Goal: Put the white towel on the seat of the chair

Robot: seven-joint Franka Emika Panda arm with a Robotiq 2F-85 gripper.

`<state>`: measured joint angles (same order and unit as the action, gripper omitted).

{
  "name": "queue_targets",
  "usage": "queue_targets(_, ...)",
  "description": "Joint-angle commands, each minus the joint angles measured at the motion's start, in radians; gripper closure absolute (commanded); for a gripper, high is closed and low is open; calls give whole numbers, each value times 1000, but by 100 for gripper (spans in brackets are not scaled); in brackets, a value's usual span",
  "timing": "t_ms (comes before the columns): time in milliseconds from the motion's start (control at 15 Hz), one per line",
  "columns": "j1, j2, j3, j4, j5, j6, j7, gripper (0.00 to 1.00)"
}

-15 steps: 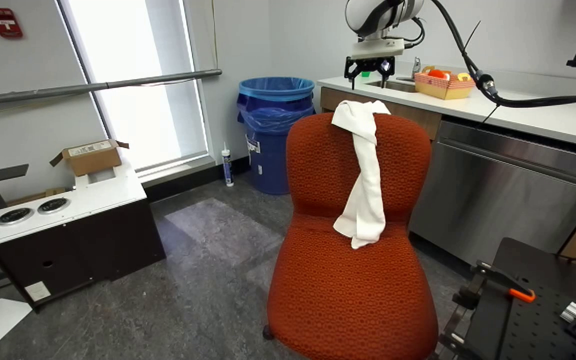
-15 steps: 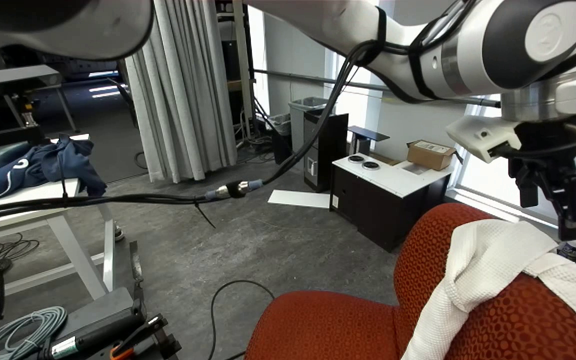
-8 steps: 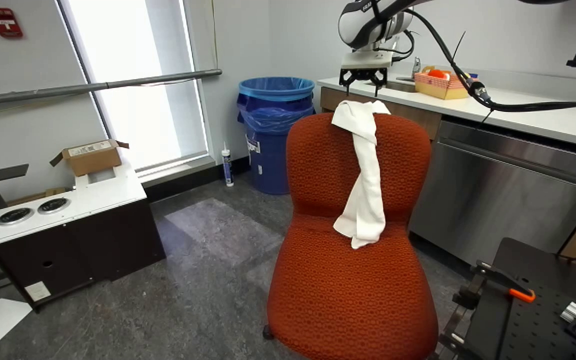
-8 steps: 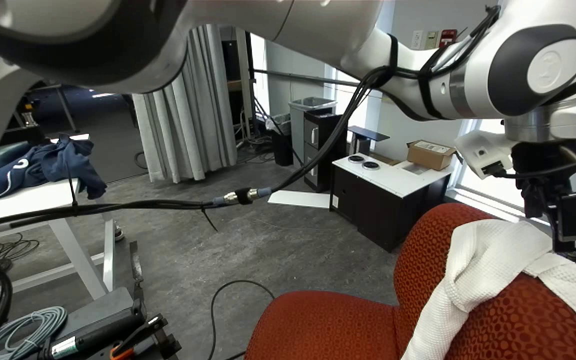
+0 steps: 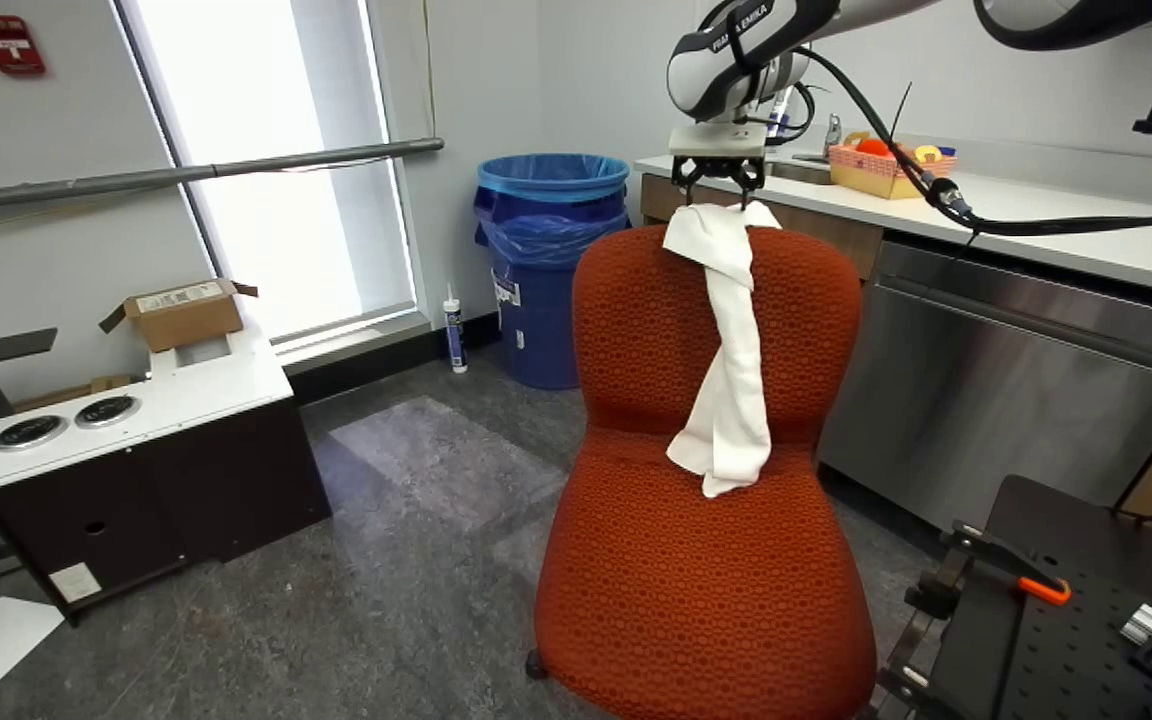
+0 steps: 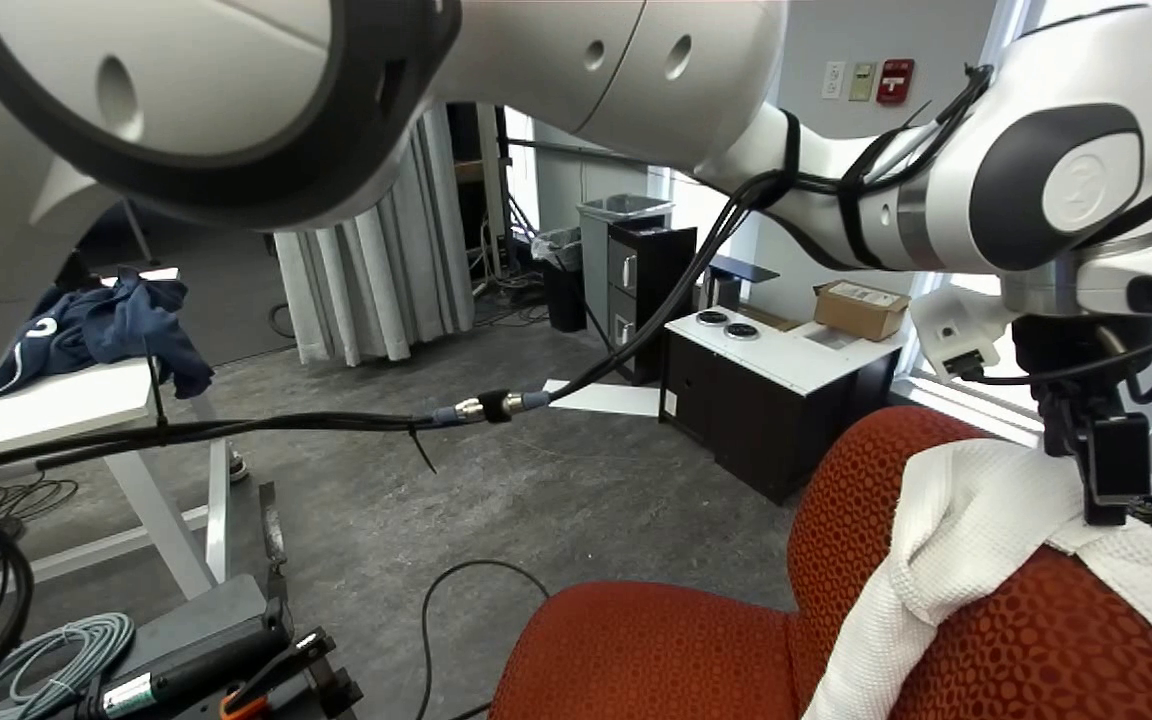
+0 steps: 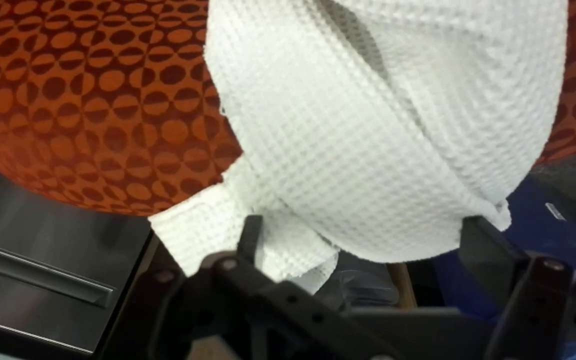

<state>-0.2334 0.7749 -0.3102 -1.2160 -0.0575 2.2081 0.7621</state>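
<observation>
Hanging over the backrest [image 5: 648, 325], white towel [image 5: 739, 340] only trails onto the seat [image 5: 706, 590]; gripper [image 7: 362, 220] spread wide at towel's top, nothing pinched; pickup, placement apparently remain.

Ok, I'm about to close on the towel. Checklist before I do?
1. Gripper open: ok, fingers apart.
2. White towel between the fingers: ok, as the wrist view shows it.
3. Fingers low enough to pinch it: cannot tell.
4. Cables apart from the towel: ok, in an exterior view.
5. Towel on the seat of the chair: not ok, only its lower end appears to reach there; the rest drapes over the backrest.
</observation>
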Motion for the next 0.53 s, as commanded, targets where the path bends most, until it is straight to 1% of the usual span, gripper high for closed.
queue_targets(0,-12,48,1,61,16,7,33,0)
queue_targets(133,-11,52,1,62,16,2,42,0)
queue_targets(200,-11,54,1,61,16,0,45,25)
queue_targets(267,-16,51,8,67,27,-30,44,26)
queue_targets(400,-33,38,29,82,77,-80,36,44)
queue_targets(467,-40,30,36,88,101,-95,33,55)
